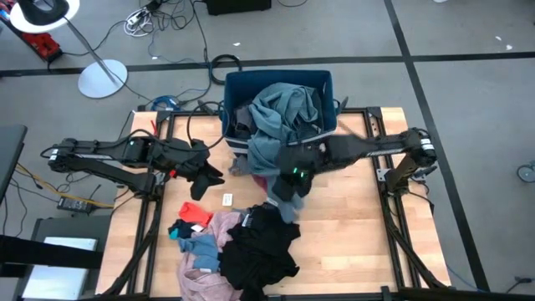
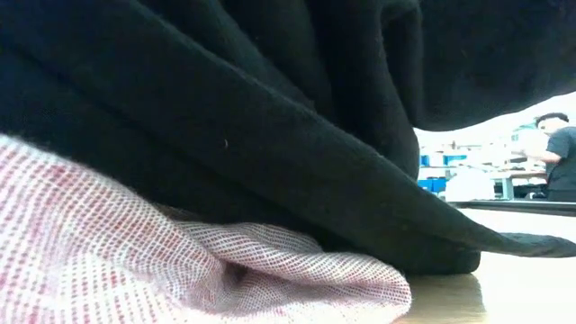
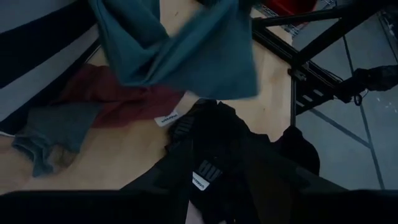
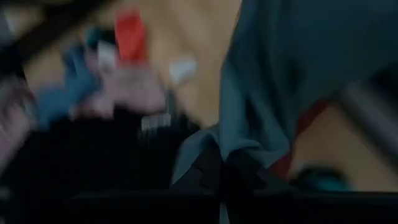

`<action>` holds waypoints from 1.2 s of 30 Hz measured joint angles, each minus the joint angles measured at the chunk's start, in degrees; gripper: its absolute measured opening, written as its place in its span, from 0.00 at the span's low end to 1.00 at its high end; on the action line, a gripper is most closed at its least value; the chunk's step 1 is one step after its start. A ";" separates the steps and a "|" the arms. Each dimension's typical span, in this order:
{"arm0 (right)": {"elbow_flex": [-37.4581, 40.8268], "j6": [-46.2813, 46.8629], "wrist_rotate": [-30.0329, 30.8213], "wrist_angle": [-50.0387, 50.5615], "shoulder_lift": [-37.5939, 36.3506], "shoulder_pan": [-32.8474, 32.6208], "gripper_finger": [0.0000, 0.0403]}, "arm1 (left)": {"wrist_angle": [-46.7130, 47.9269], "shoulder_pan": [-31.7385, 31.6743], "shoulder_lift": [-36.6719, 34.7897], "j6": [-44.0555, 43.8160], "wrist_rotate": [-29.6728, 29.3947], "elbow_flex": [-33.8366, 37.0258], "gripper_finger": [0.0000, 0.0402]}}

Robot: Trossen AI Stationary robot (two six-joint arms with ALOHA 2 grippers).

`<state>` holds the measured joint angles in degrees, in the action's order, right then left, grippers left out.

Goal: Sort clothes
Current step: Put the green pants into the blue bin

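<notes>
The clothes are in 3 places. Some are in the blue bin point(image 1: 236, 92) at the far edge of the table point(image 1: 359, 226). A big teal garment point(image 1: 280, 113) fills the bin and hangs over its front wall. A maroon garment and a grey piece lie just in front of the bin. The rest lie in a pile at the near edge: a black garment point(image 1: 263, 247), a pink one point(image 1: 209, 267), small blue pieces point(image 1: 191, 237) and a red-orange piece point(image 1: 196, 213).

The right gripper point(image 1: 292, 186) is just in front of the bin, its fingers pinching the low end of the teal garment. The left gripper point(image 1: 203, 177) hangs over bare table to the left of the bin, fingers spread, holding nothing.
</notes>
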<state>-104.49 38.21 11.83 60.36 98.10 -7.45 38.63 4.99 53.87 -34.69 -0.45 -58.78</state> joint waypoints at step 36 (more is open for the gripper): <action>-29.96 -16.70 4.27 6.35 17.25 31.07 0.00 | 3.23 -0.11 0.00 1.74 -9.89 -0.02 0.37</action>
<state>-134.45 21.51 16.10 66.71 115.35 23.62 41.87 4.89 53.87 -32.95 -10.34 -58.81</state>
